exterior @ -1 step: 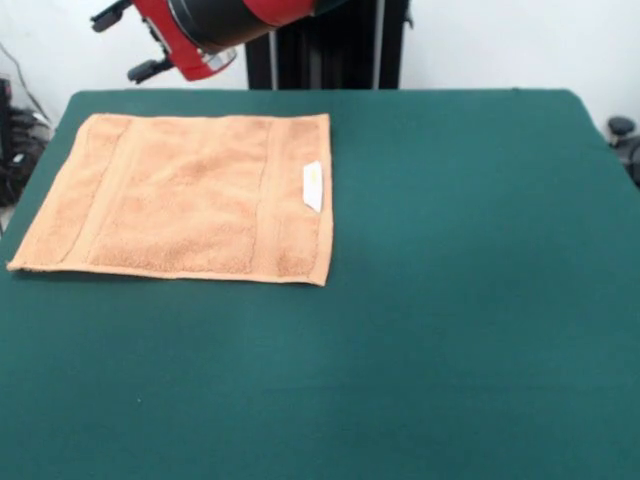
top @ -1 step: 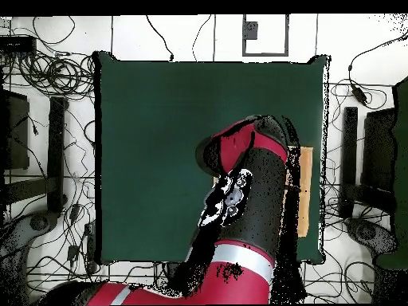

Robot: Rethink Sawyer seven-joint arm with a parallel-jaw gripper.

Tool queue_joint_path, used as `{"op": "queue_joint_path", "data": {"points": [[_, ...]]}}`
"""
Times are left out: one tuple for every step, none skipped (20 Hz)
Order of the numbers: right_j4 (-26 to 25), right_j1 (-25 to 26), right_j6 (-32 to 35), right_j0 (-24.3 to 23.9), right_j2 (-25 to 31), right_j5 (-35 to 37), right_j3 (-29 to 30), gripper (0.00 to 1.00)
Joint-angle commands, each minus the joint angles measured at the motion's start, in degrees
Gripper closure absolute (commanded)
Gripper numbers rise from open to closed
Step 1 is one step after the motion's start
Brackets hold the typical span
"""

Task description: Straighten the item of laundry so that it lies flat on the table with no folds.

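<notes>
The item of laundry (exterior @ -1 step: 190, 195) is a tan-orange towel spread flat at the far left of the green table (exterior @ -1 step: 450, 300), with no folds showing. Its woven bands run near both short sides, and a small white label (exterior @ -1 step: 313, 186) lies near its right edge. In the overhead view only a narrow orange strip of the towel (top @ -1 step: 304, 191) shows near the table's right edge (top @ -1 step: 175, 119); the arm covers the rest. The red and black arm (exterior @ -1 step: 210, 30) hangs above the towel's far edge. The gripper can be made out only in the front view.
The arm's bulky links (top @ -1 step: 247, 199) reach over the right half of the table in the overhead view. Cables and black stands (top @ -1 step: 56, 143) ring the table on the floor. A black post (exterior @ -1 step: 330, 45) stands behind the far edge.
</notes>
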Motion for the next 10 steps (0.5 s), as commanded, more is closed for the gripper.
{"op": "queue_joint_path", "data": {"points": [[-0.5, 0.6, 3.9, 2.8, 1.9, -4.3, 6.5, 0.00], [-0.2, 0.6, 4.3, 2.7, 2.0, -4.5, 6.6, 0.00], [-0.1, 0.7, 4.1, 2.5, 2.2, -4.8, 6.6, 0.00], [0.0, 0.7, 4.1, 2.4, 2.2, -4.9, 6.5, 0.00], [0.1, 0.9, 4.1, 2.2, 2.4, -5.0, 6.5, 0.00], [0.1, 0.9, 4.1, 2.2, 2.5, -5.1, 6.4, 0.00], [0.2, 0.9, 4.1, 2.1, 2.6, -5.2, 6.3, 0.00], [0.3, 1.0, 3.9, 2.1, 2.7, -5.1, 6.1, 0.00], [0.4, 1.0, 3.5, 2.0, 2.9, -4.7, 5.7, 0.00], [0.5, 1.0, 3.3, 2.0, 3.0, -4.4, 5.4, 0.00]]}}
